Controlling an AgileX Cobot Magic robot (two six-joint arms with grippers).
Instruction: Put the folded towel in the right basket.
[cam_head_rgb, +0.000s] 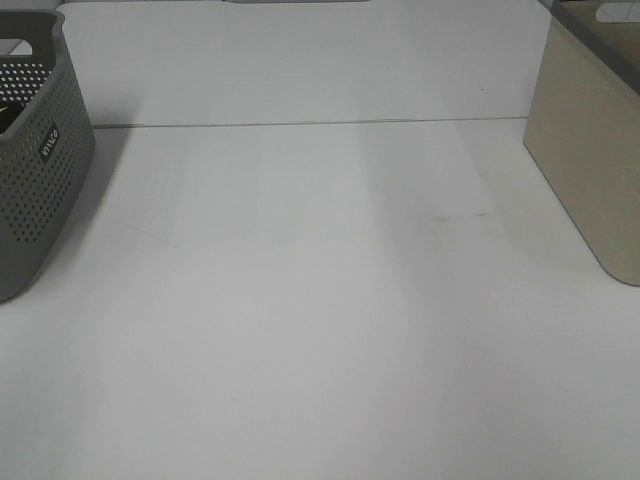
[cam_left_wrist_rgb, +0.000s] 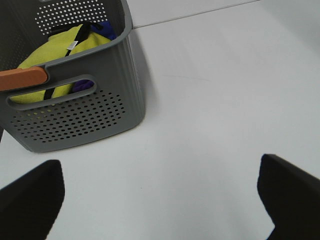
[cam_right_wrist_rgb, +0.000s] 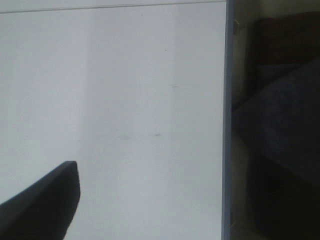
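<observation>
Folded towel (cam_right_wrist_rgb: 280, 115) lay inside the right basket (cam_right_wrist_rgb: 227, 125); we couldn't tell its long axis.
We saw open table (cam_head_rgb: 320, 300) beside the rim; left gripper (cam_left_wrist_rgb: 160, 200) spread wide, right gripper (cam_right_wrist_rgb: 47, 200) showed one finger, opening unclear.

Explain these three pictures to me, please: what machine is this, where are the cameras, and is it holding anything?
This is a robot with two arms, each ending in a gripper. One picture looks down from a high camera onto a white table: a grey perforated basket on the left, a beige basket on the right. The other two come from cameras on the wrists. The left one shows its gripper open and empty, near the grey basket, which holds yellow cloth. The right one shows only one dark finger, beside the beige basket, with dark fabric inside. Nothing is visibly held.
</observation>
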